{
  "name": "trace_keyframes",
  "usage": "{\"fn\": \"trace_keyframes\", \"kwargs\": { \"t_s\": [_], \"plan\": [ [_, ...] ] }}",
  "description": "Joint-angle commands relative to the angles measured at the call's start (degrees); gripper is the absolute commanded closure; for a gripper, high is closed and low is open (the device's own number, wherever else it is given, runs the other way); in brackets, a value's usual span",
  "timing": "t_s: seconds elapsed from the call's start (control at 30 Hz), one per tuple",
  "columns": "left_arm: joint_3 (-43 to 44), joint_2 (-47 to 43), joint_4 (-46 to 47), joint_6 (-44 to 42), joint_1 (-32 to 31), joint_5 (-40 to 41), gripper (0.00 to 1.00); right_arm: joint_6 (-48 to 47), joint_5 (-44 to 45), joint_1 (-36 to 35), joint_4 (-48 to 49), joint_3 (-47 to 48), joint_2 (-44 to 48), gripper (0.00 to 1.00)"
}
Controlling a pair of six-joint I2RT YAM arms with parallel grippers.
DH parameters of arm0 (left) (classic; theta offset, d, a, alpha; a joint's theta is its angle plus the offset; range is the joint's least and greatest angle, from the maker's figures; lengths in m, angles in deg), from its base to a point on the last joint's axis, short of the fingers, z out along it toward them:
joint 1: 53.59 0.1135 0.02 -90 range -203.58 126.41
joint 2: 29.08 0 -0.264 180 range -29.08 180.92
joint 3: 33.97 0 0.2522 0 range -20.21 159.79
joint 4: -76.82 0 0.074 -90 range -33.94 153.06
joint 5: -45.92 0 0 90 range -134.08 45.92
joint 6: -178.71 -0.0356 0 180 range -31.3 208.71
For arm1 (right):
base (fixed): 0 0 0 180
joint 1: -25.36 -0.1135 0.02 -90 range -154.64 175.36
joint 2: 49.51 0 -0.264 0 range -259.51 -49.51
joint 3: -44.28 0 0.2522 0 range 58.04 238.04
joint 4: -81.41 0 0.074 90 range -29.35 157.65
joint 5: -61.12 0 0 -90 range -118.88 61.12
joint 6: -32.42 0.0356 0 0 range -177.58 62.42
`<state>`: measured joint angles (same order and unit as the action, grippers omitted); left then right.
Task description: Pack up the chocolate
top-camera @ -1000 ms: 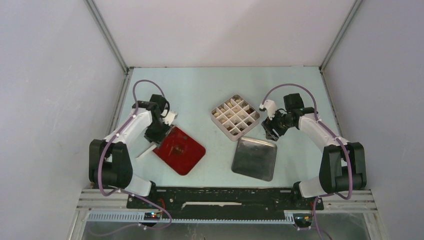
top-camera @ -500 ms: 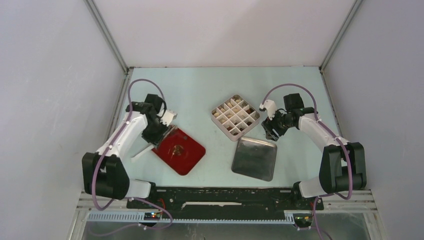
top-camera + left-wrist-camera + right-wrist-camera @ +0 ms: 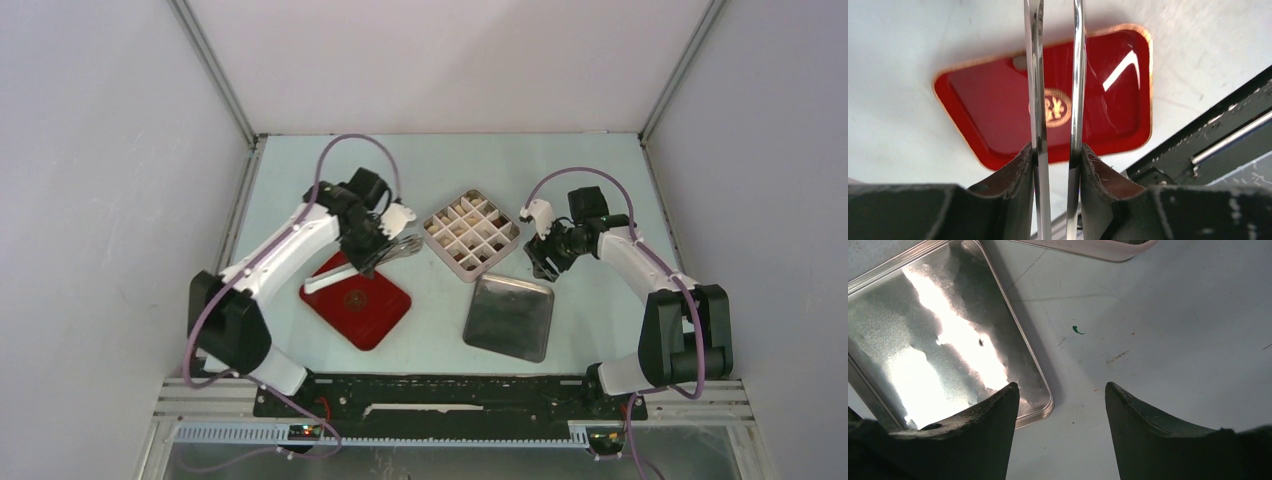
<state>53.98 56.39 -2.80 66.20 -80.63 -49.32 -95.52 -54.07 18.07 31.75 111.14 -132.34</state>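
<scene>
The chocolate shows as small cream and brown pieces in some cells of the cream divided box (image 3: 470,235). The red tray (image 3: 357,300) with a gold emblem holds one small brown piece in the left wrist view (image 3: 988,115). My left gripper (image 3: 383,240) is shut on the metal tongs (image 3: 326,283), just beyond the tray's far corner and left of the box. In the left wrist view my left gripper (image 3: 1055,150) pinches both tong blades (image 3: 1077,75), which reach out over the tray. My right gripper (image 3: 545,262) is open and empty, right of the box.
A shiny metal tin lid (image 3: 510,316) lies near the front, right of the tray. Its corner (image 3: 938,335) sits under my right gripper (image 3: 1060,390). The box's edge (image 3: 1088,247) shows at the top of that view. Grey walls enclose the table.
My left arm has swung right and away from me with the tongs, from the tray's left edge to the gap between tray and box. The right arm has not moved.
</scene>
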Motion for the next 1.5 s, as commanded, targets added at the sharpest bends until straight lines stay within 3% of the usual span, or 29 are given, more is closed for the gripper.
{"fn": "trace_keyframes", "kwargs": {
  "t_s": [0.0,0.2,0.63,0.8,1.2,1.47],
  "plan": [
    [9.7,5.9,3.9,0.3,-5.2,-1.9,0.89,0.6,0.4,1.3,1.0,1.4,0.9,0.34],
    [20.6,15.1,4.4,0.5,-10.3,-4.0,0.89,0.9,-0.3,2.7,1.1,1.4,1.3,0.34],
    [44.2,33.8,3.8,3.5,-14.8,-6.8,0.88,1.6,1.5,4.6,1.9,1.4,1.5,0.34],
    [48.1,37.7,4.1,4.3,-16.0,-5.8,0.84,1.5,1.2,4.8,1.9,1.4,1.3,0.34],
    [51.0,41.3,2.7,4.4,-17.3,-4.3,0.62,1.2,0.9,4.8,1.6,1.4,1.0,0.34],
    [50.8,39.9,2.5,4.5,-17.6,-5.1,0.58,1.0,0.5,4.8,1.4,1.4,0.8,0.34]
  ]
}}
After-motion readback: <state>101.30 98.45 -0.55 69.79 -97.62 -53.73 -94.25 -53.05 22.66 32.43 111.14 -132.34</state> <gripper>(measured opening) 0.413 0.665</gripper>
